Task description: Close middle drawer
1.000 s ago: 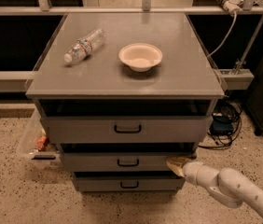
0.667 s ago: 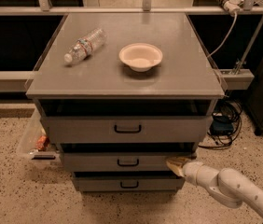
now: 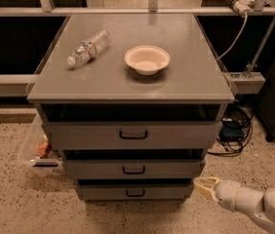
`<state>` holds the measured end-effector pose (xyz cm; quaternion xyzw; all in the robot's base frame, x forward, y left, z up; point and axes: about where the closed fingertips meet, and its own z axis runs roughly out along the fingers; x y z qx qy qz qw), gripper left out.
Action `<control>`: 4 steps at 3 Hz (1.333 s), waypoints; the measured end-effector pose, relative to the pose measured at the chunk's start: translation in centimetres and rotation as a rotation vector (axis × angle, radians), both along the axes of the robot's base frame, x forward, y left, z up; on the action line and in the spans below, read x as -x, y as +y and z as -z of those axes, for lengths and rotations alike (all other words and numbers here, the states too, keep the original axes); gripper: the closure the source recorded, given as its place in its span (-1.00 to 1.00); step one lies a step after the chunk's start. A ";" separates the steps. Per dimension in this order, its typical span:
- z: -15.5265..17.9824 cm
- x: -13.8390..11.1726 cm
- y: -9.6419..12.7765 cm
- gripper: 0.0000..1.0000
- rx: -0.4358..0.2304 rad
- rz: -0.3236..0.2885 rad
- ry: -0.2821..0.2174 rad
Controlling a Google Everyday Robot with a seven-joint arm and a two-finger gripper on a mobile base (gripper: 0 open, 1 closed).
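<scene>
The middle drawer (image 3: 133, 168) is the second of three in the grey cabinet, with a low front panel and a small black loop handle. Its front stands slightly behind the top drawer's front (image 3: 132, 135) and slightly ahead of the bottom drawer (image 3: 135, 191). A dark gap shows above it. My gripper (image 3: 199, 184), with pale yellow fingers, is at the lower right, just off the drawer's right front corner and apart from it. The fingertips are apart and hold nothing.
A clear plastic bottle (image 3: 88, 48) lies on the cabinet top (image 3: 186, 82), next to a white bowl (image 3: 147, 59). A clear bin (image 3: 35, 150) sits on the floor at the left. Cables and a power box (image 3: 232, 130) lie at the right.
My gripper has drawn back to the right, away from the middle drawer's right corner that it was touching. The drawer front looks about where it was.
</scene>
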<state>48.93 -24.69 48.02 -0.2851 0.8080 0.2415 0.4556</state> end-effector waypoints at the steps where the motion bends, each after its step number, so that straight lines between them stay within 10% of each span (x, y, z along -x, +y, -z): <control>1: -0.6 0.0 0.1 0.18 0.003 -0.010 -0.006; 4: -0.5 0.0 0.2 -1.00 0.003 -0.010 -0.006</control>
